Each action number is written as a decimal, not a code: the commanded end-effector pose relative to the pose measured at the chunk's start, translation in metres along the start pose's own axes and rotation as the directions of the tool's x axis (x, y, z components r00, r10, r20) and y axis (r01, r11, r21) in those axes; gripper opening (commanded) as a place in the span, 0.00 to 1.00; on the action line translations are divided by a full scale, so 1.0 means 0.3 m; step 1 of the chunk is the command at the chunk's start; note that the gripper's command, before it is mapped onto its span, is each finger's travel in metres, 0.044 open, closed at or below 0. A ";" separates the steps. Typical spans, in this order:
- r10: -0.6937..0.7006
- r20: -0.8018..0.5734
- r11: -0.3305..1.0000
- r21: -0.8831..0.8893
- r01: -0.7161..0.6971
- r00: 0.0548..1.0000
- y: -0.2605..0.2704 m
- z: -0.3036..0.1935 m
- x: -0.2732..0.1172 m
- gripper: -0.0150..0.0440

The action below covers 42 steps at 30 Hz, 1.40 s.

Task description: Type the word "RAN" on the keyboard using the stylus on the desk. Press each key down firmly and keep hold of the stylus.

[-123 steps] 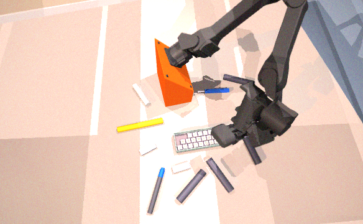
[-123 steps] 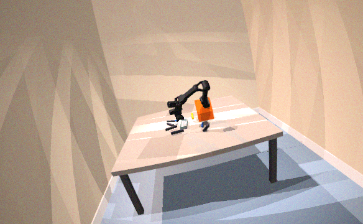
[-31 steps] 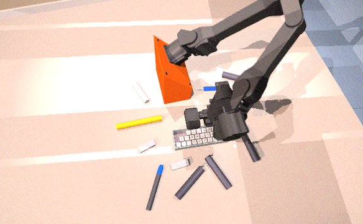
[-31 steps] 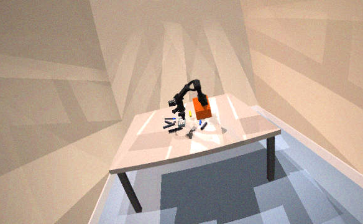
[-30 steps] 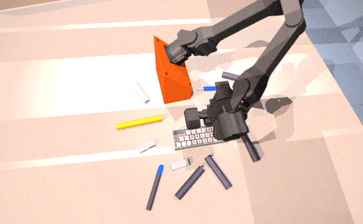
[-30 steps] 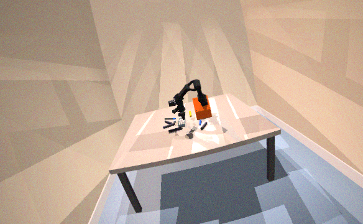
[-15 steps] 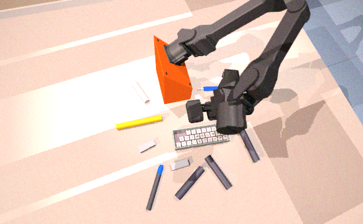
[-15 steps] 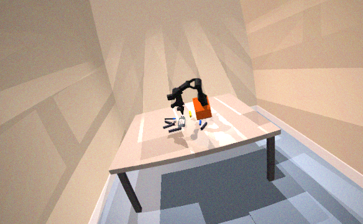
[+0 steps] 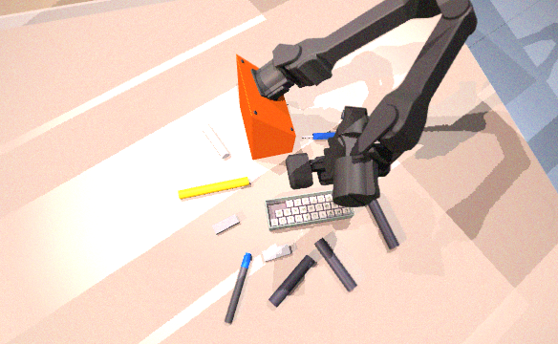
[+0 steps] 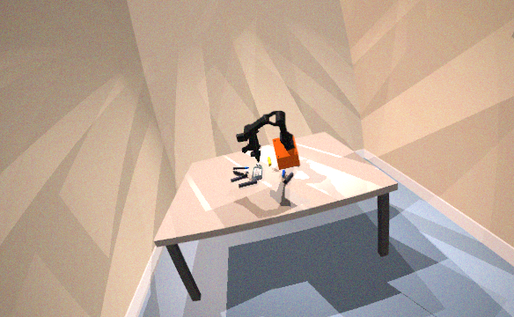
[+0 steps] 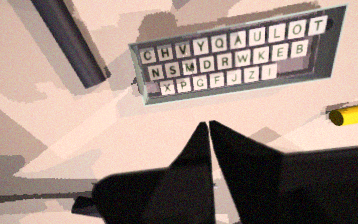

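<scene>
The keyboard [image 9: 308, 211] [image 10: 257, 172] [image 11: 330, 55] lies flat; the arm covers part of it in the top view. In the wrist view its R key [image 11: 224, 62], A key [image 11: 238, 40] and N key [image 11: 155, 72] are readable. My gripper [image 10: 258, 161] [image 11: 207, 127] is shut, with nothing seen between its fingertips, above the table beside the keyboard's X-to-I row. A blue stick [image 9: 323, 136] [image 10: 283, 173] with a thin pale tip lies near the orange box, partly under the arm. A dark pen with a blue end [image 9: 237, 292] lies beyond the keyboard. I cannot tell which is the stylus.
The orange box [image 9: 271, 134] [image 10: 287, 158] stands by the arm's base. A yellow stick [image 9: 214, 187] [image 11: 357, 115], a white stick [image 9: 216, 141], small pale blocks [image 9: 226, 224] [image 9: 277, 252] and dark cylinders [image 9: 292, 281] [image 9: 336, 265] [image 9: 384, 225] [image 11: 70, 42] lie around the keyboard.
</scene>
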<state>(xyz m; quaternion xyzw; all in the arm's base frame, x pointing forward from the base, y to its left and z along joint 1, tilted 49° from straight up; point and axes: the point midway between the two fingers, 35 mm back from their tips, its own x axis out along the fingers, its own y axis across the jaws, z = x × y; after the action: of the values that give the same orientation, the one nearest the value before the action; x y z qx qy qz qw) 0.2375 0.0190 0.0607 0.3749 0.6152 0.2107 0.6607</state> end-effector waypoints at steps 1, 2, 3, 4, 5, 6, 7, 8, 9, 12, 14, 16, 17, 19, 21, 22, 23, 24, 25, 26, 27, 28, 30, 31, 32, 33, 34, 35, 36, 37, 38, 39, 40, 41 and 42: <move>0.000 0.000 1.000 0.000 0.000 1.000 0.000 0.000 0.000 0.25; 0.000 0.000 1.000 0.000 0.000 1.000 0.000 0.000 0.000 0.25; 0.000 0.000 1.000 0.000 0.000 1.000 0.000 0.000 0.000 0.25; 0.000 0.000 1.000 0.000 0.000 1.000 0.000 0.000 0.000 0.25; 0.000 0.000 1.000 0.000 0.000 1.000 0.000 0.000 0.000 0.25; 0.000 0.000 1.000 0.000 0.000 1.000 0.000 0.000 0.000 0.30; 0.000 0.000 1.000 0.000 0.000 1.000 0.000 0.000 0.000 0.34; -0.004 -0.003 1.000 0.011 0.004 1.000 0.003 -0.003 0.002 0.39; -0.015 -0.014 0.999 0.044 0.015 1.000 0.011 -0.011 0.008 0.43; -0.080 -0.064 0.970 0.224 0.093 0.995 0.055 -0.062 0.038 0.51; -0.127 -0.093 0.927 0.343 0.151 0.988 0.083 -0.099 0.057 0.51; -0.173 -0.115 0.867 0.454 0.207 0.978 0.107 -0.138 0.072 0.51; -0.196 -0.124 0.830 0.507 0.232 0.973 0.117 -0.157 0.079 0.51; -0.240 -0.137 0.748 0.605 0.273 0.961 0.137 -0.196 0.092 0.51; -0.283 -0.144 0.655 0.693 0.301 0.948 0.153 -0.235 0.101 0.51; -0.304 -0.145 0.605 0.734 0.308 0.942 0.160 -0.255 0.105 0.51; -0.323 -0.145 0.554 0.772 0.312 0.935 0.166 -0.274 0.109 0.51; -0.342 -0.144 0.501 0.808 0.310 0.928 0.172 -0.293 0.112 0.51; -0.361 -0.142 0.461 0.832 0.308 0.922 0.177 -0.312 0.114 0.51; -0.375 -0.138 0.441 0.843 0.308 0.917 0.180 -0.327 0.116 0.51; -0.384 -0.136 0.413 0.859 0.302 0.913 0.183 -0.337 0.116 0.51; -0.393 -0.133 0.384 0.875 0.294 0.910 0.185 -0.346 0.117 0.51; -0.409 -0.127 0.327 0.904 0.275 0.903 0.188 -0.365 0.118 0.51; -0.417 -0.123 0.298 0.917 0.264 0.900 0.190 -0.375 0.118 0.51; -0.430 -0.116 0.282 0.925 0.256 0.895 0.192 -0.391 0.119 0.51; -0.437 -0.112 0.253 0.937 0.242 0.892 0.193 -0.399 0.119 0.51; -0.444 -0.108 0.224 0.948 0.226 0.890 0.194 -0.408 0.118 0.51; -0.450 -0.103 0.195 0.958 0.210 0.887 0.195 -0.416 0.118 0.51; -0.455 -0.098 0.166 0.967 0.193 0.885 0.195 -0.424 0.118 0.51; -0.461 -0.093 0.137 0.975 0.175 0.882 0.196 -0.433 0.117 0.51; -0.466 -0.088 0.109 0.982 0.156 0.880 0.196 -0.440 0.117 0.51; -0.471 -0.083 0.080 0.987 0.136 0.878 0.197 -0.448 0.116 0.51; -0.478 -0.074 0.063 0.991 0.118 0.875 0.197 -0.461 0.115 0.51; -0.481 -0.070 0.033 0.995 0.097 0.874 0.197 -0.468 0.115 0.51; -0.485 -0.065 0.002 0.997 0.075 0.872 0.197 -0.474 0.114 0.51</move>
<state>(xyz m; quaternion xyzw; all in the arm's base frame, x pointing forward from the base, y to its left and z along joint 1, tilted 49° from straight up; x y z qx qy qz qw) 0.1600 0.1069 0.0876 0.5344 0.6711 -0.2750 0.4341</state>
